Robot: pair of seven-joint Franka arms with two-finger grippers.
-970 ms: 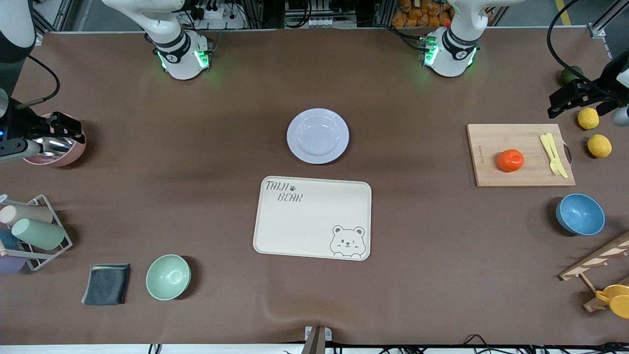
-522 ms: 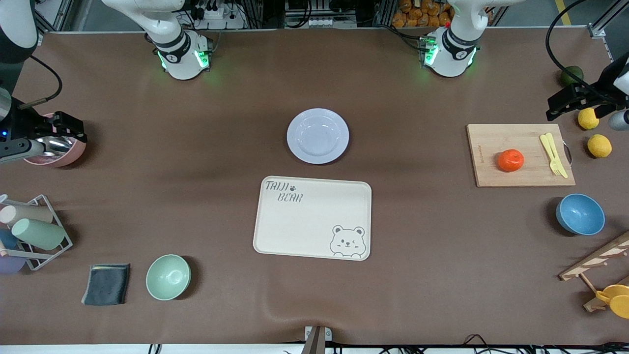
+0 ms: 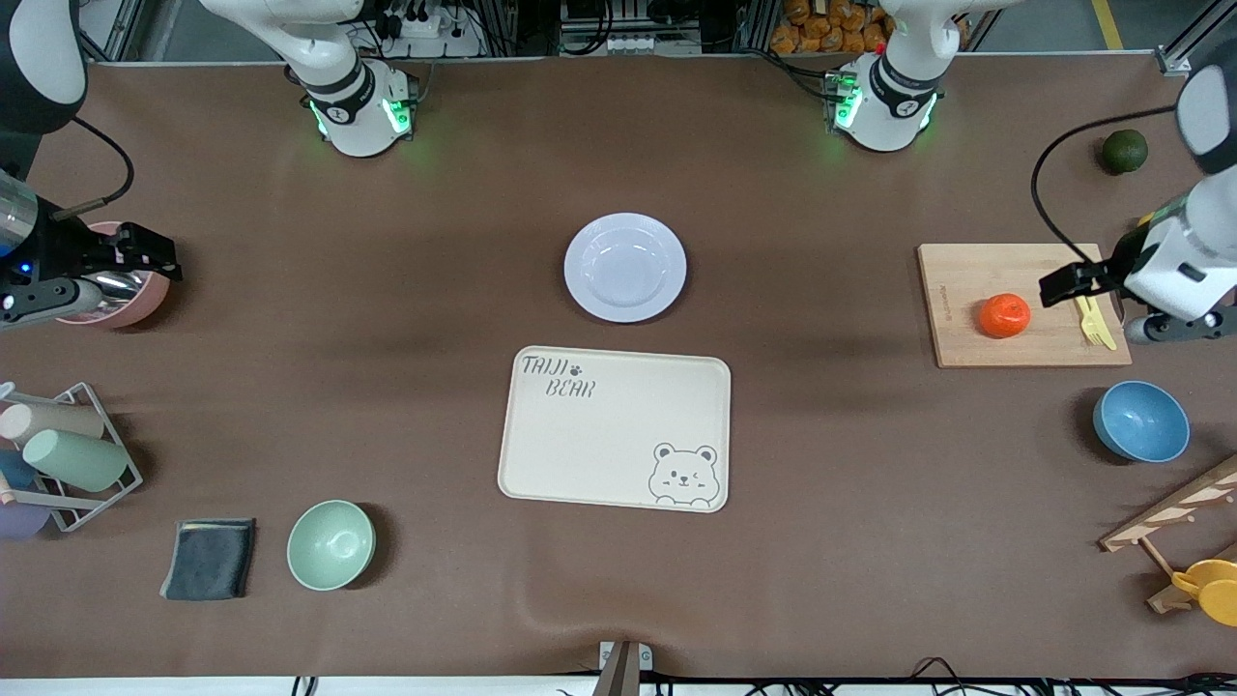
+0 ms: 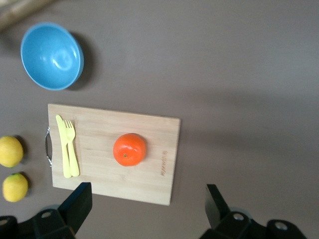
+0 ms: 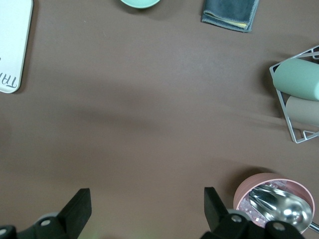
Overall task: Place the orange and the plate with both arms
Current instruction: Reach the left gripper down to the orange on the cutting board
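Note:
The orange [image 3: 1004, 315] lies on a wooden cutting board [image 3: 966, 290] toward the left arm's end of the table. It also shows in the left wrist view [image 4: 129, 149]. My left gripper [image 3: 1069, 282] is open and empty, up over the board's end beside the orange; in its wrist view [image 4: 147, 204] the jaws stand wide apart. The white plate [image 3: 625, 267] sits at mid-table, farther from the front camera than the bear tray [image 3: 615, 427]. My right gripper [image 3: 145, 253] is open and empty, over the pink pot [image 3: 106, 302], far from the plate; its wrist view [image 5: 144, 204] shows bare table between the jaws.
A yellow fork and knife [image 4: 67, 146] lie on the board. Two lemons [image 4: 10, 151] and a dark green fruit [image 3: 1124, 151] lie near it. A blue bowl [image 3: 1140, 420], a wooden rack [image 3: 1169, 512], a green bowl [image 3: 330, 544], a grey cloth [image 3: 209, 558] and a cup rack [image 3: 68, 454] stand around.
My left arm has swung from over the lemons to over the cutting board's end, nearer the orange. My right gripper has shifted slightly over the pink pot.

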